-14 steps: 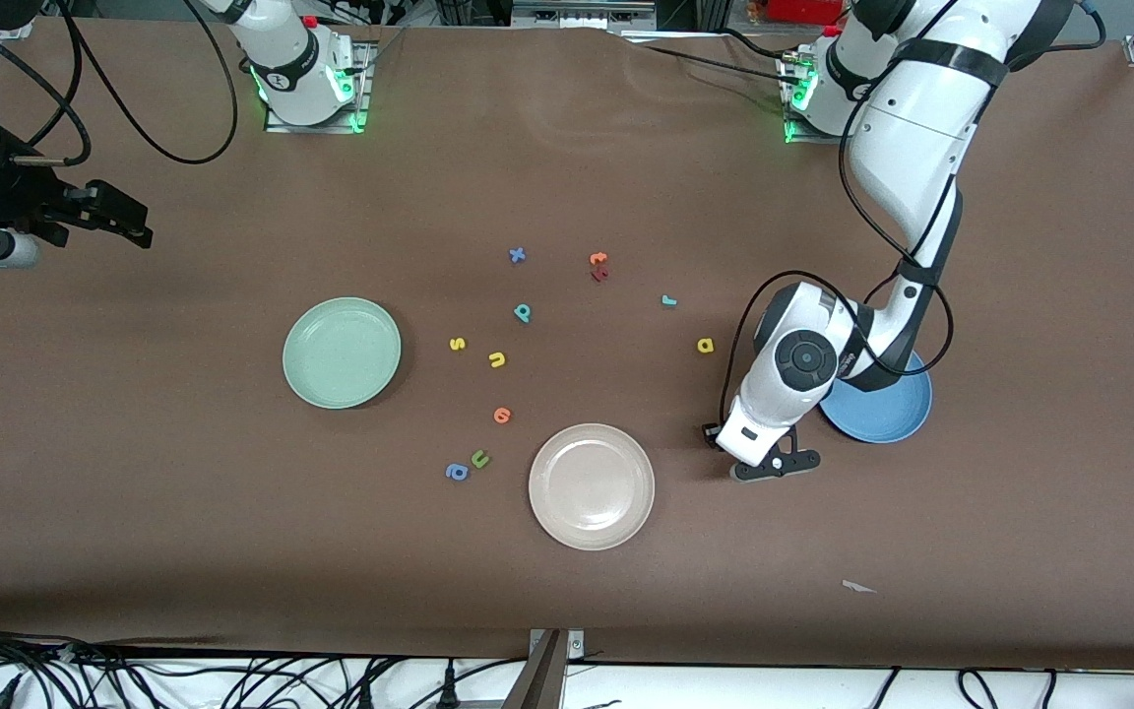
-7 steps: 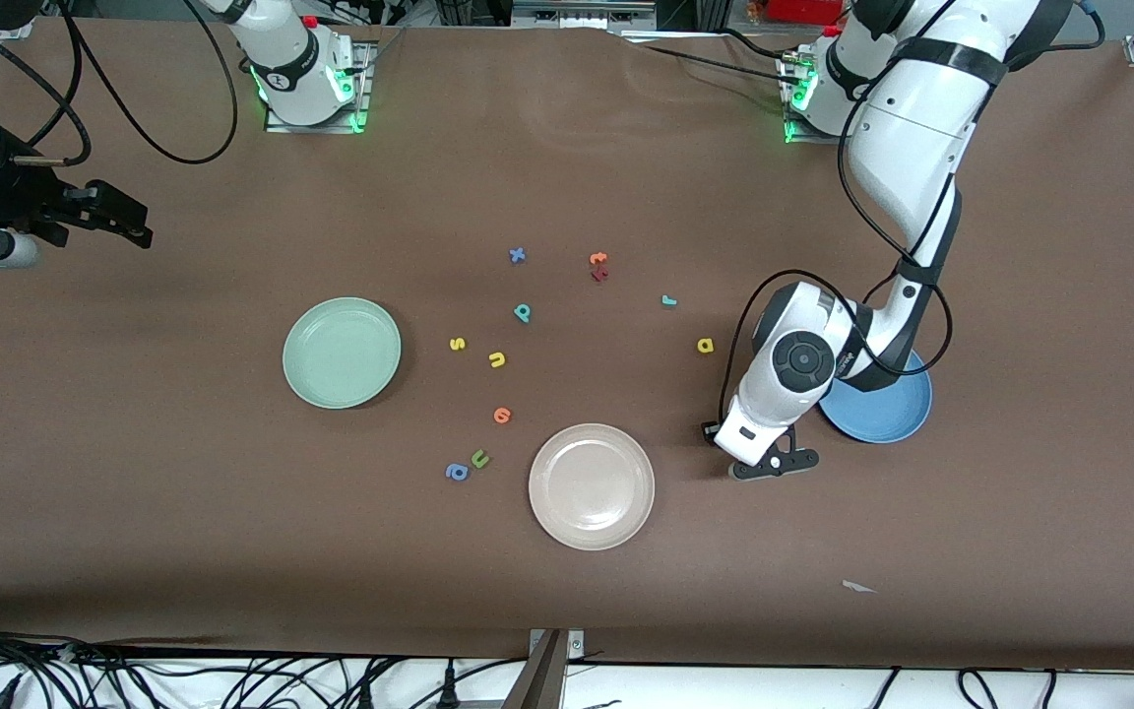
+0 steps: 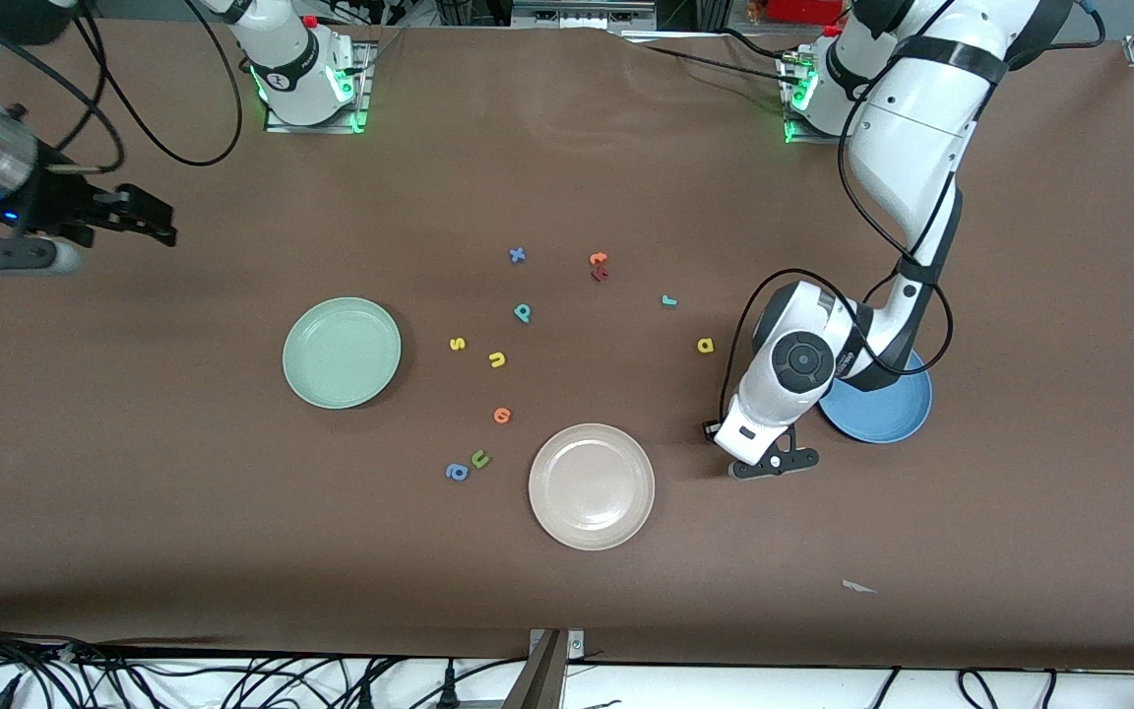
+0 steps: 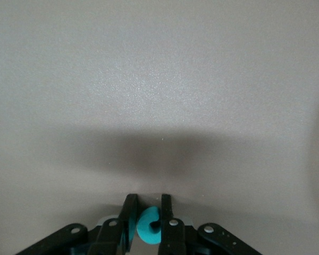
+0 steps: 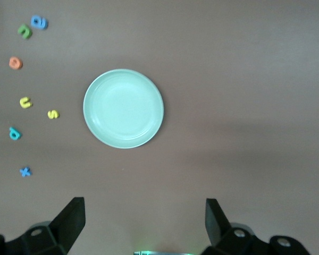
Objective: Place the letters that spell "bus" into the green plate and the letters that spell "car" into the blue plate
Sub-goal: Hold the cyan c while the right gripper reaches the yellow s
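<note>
A big brown table (image 3: 232, 551) is filling the room. Black cables (image 3: 183, 675) are lying along its near edge. Green lights (image 3: 355, 94) are glowing at its top edge.

3 plates (image 3: 342, 353), 12 foam letters (image 3: 457, 344)

Left end effector (image 4: 147, 223) pinched, right end effector (image 5: 143, 223) agape

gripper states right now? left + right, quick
Left gripper: shut on a teal letter, low at the table beside the blue plate.
Right gripper: open, empty, up over the right arm's end of the table, off to the side of the green plate.
</note>
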Controlling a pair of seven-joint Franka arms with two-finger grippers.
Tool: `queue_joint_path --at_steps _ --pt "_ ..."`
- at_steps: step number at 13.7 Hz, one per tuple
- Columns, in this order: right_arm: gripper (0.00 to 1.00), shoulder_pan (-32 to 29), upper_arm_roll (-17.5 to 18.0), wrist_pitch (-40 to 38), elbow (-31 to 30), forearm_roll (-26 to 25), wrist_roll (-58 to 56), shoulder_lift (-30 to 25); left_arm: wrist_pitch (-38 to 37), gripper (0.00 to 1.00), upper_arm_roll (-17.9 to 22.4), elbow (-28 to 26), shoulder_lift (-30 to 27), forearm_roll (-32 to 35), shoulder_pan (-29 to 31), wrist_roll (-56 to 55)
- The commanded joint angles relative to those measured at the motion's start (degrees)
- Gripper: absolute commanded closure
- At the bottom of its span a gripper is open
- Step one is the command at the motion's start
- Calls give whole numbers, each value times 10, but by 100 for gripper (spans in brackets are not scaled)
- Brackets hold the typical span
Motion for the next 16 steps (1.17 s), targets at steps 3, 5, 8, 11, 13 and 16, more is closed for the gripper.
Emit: queue_joint_path --at_steps 3,5,8,11,13,16 --pt "0 105 -1 81 5 1 135 105 -33 87 -3 -2 -3 19 2 -2" --pt "0 139 -1 122 2 0 216 141 -56 85 -2 1 -5 20 2 -2" --pt "0 195 -1 233 -50 -1 304 185 -56 79 -4 1 -4 19 -3 -6" --pt "1 237 -2 367 -114 -6 360 219 -56 74 -4 1 -4 19 -4 -5" --pt "15 241 -1 410 -151 -6 360 224 -56 74 -4 1 -4 19 -5 -8" --pt "33 252 -2 461 -160 -8 360 264 -57 70 -4 0 -4 19 -5 -10"
